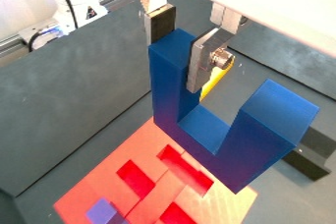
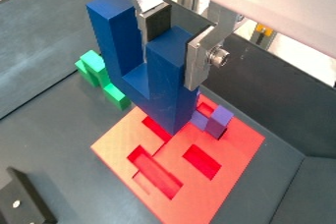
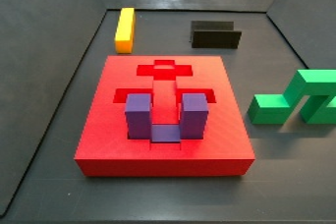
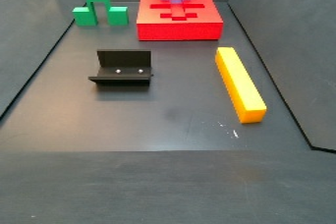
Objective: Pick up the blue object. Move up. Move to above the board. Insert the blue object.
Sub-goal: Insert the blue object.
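Observation:
My gripper [image 1: 184, 46] is shut on one prong of the blue object [image 1: 178, 85], a dark blue U-shaped block. It holds the block prongs-up in the air above the board [image 1: 116, 161]. Both wrist views show this: the gripper [image 2: 178, 39] clamps one prong of the blue object [image 2: 160, 85], and the red board [image 2: 118, 140] lies below. The board [image 3: 105, 140] has open recesses, and a purple U-shaped block [image 3: 164, 117] sits in one of them. The gripper shows in neither side view, and the blue object shows only at the top edge of one.
A yellow bar [image 4: 239, 83] lies on the floor apart from the board [image 4: 157, 29]. A green stepped block [image 3: 300, 100] stands beside the board. The fixture [image 4: 122, 69] stands on the floor. Dark walls enclose the workspace.

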Tool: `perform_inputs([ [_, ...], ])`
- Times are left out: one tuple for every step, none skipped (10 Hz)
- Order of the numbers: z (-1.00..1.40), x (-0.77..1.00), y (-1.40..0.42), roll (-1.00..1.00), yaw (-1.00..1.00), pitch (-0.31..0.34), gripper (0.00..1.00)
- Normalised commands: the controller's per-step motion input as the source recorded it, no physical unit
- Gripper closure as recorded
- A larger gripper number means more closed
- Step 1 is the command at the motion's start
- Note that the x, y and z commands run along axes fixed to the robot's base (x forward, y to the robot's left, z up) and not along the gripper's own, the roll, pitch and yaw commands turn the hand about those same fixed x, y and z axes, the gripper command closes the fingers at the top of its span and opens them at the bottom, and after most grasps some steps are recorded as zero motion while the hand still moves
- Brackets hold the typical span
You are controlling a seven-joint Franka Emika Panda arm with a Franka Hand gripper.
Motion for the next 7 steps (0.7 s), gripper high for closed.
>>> perform_inputs([
  [0.00, 0.00, 0.03, 0.00, 0.00, 0.000, 1.00],
  [-0.09, 0.00, 0.35, 0.03, 0.02, 0.000, 1.00],
  [-0.18, 0.00, 0.52, 0.05, 0.04, 0.000, 1.00],
  [-0.21, 0.00, 0.65, 0.04, 0.06, 0.000, 1.00],
  [-0.06, 0.00, 0.39, 0.03, 0.03, 0.000, 1.00],
  [0.00, 0.00, 0.01, -0.01, 0.00, 0.000, 1.00],
  [-0.41, 0.00, 0.00, 0.00, 0.00, -0.027, 1.00],
])
